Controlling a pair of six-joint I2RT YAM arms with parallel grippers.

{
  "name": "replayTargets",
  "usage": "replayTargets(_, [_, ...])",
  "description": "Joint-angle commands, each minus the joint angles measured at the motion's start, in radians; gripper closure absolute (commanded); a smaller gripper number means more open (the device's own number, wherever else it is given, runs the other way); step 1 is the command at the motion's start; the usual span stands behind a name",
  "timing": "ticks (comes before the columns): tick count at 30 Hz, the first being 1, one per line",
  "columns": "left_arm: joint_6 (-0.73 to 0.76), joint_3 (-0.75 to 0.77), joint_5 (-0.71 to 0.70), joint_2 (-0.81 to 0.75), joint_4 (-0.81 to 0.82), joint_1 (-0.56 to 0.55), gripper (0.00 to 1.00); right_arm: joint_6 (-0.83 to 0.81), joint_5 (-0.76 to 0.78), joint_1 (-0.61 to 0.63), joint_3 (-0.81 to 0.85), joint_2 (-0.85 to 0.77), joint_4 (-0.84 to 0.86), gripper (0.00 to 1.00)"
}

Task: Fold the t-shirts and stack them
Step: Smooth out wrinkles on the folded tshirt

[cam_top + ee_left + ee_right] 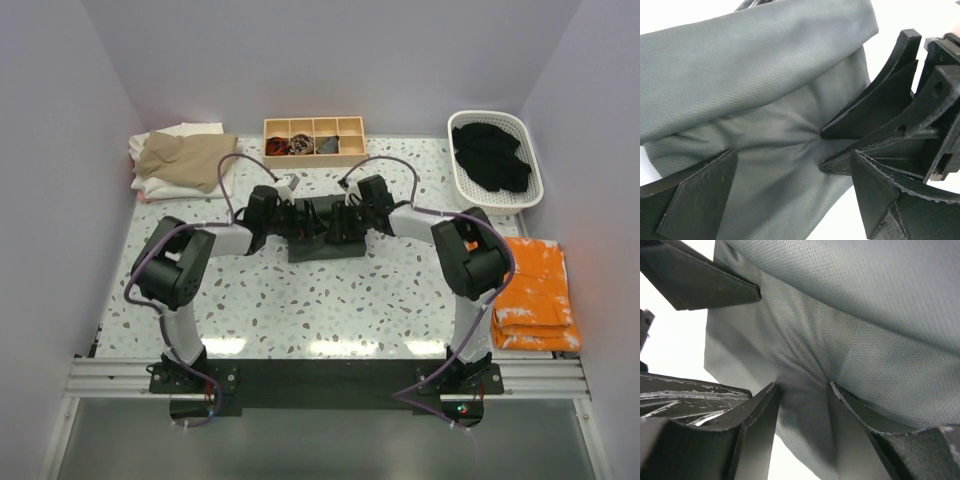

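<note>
As the right end effector (802, 387) is part open on the charcoal t-shirt (765, 75), the left end effector (794, 152) gapes at its nine o'clock.

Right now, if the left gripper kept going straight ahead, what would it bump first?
The dark grey t-shirt: it lies right between the open fingers of the left gripper. Just beyond, probably the right gripper, part open on the same shirt.

Charcoal t-shirt (325, 250) mostly hidden fr. above, cropped in wrist views; tray (314, 160) contents too small.
</note>
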Motion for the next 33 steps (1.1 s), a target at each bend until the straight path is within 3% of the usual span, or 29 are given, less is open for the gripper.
replayTargets(1, [0.01,-0.135,-0.022,-0.149,-0.171,-0.041,0.0,0.034,0.082,0.095,-0.202,-0.169,-0.062,0.51])
replayTargets(7, [0.017,-0.183,-0.069,-0.37,-0.268,-0.074,0.0,0.081,0.159,0.113,-0.327,-0.428,-0.069,0.48])
replayTargets(10, [0.03,-0.149,-0.103,-0.434,-0.294,-0.074,0.0,0.061,0.222,0.115,-0.298,-0.476,-0.122,0.47])
replayTargets(17, [0.054,-0.068,-0.091,-0.399,-0.32,-0.074,0.0,0.041,0.283,0.115,-0.2,-0.432,-0.227,0.47])
replayTargets(33, [0.073,-0.013,-0.004,-0.246,-0.266,-0.074,0.0,0.037,0.337,0.112,-0.12,-0.322,-0.224,0.47])
